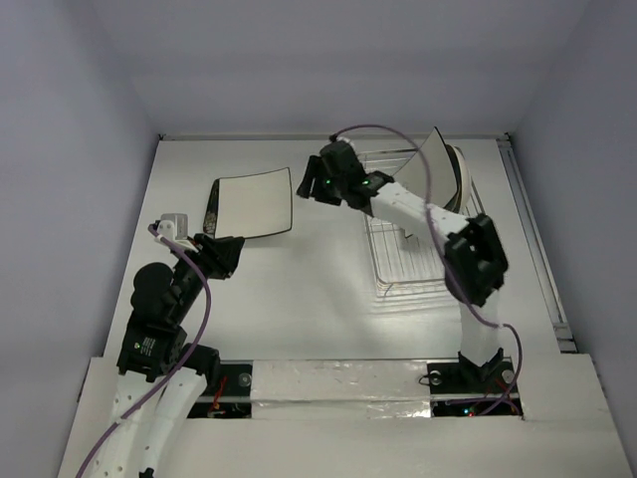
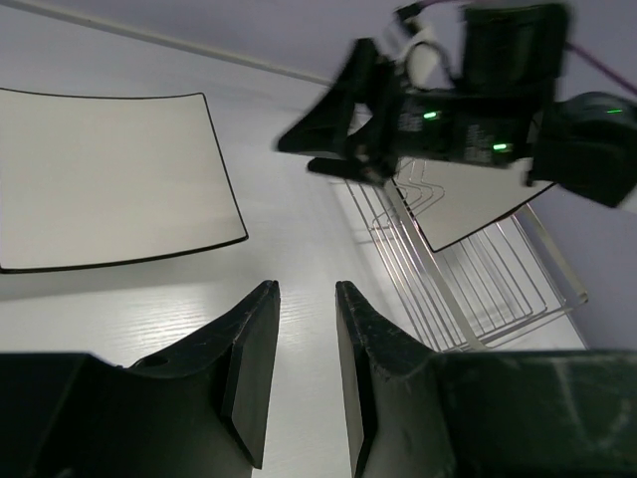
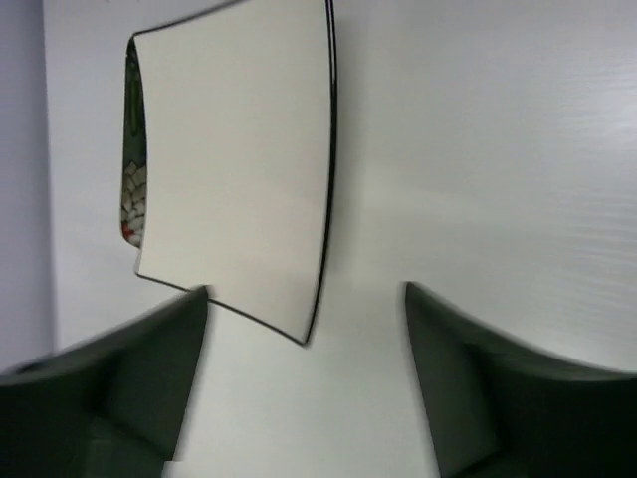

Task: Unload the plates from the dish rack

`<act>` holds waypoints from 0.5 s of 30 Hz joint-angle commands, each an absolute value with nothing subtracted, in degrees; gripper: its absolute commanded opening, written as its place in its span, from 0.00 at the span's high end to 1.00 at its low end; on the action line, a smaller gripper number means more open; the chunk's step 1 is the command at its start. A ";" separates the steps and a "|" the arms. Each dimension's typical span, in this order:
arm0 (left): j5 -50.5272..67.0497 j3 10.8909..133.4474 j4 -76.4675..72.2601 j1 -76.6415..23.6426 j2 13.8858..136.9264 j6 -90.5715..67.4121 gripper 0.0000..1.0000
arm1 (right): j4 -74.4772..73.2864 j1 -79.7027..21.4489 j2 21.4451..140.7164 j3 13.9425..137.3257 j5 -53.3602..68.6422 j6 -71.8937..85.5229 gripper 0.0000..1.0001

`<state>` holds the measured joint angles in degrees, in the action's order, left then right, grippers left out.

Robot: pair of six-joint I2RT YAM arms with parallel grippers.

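A white square dark-rimmed plate lies flat on the table, left of the dish rack. A black floral plate peeks out from under its left edge. My right gripper hangs open just off the white plate's right edge, holding nothing. A pale plate stands on edge at the rack's far end, with another dark-edged plate behind it. My left gripper sits near the white plate's front-left corner, its jaws a little apart and empty.
The right arm reaches over the rack. Walls close the table on the left, back and right. A rail runs along the right side.
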<state>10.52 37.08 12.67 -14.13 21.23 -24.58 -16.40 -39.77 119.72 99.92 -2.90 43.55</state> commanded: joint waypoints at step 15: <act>11.25 37.53 9.49 -13.80 20.83 -24.35 0.94 | -31.02 -9.78 76.37 80.42 -17.58 18.99 0.57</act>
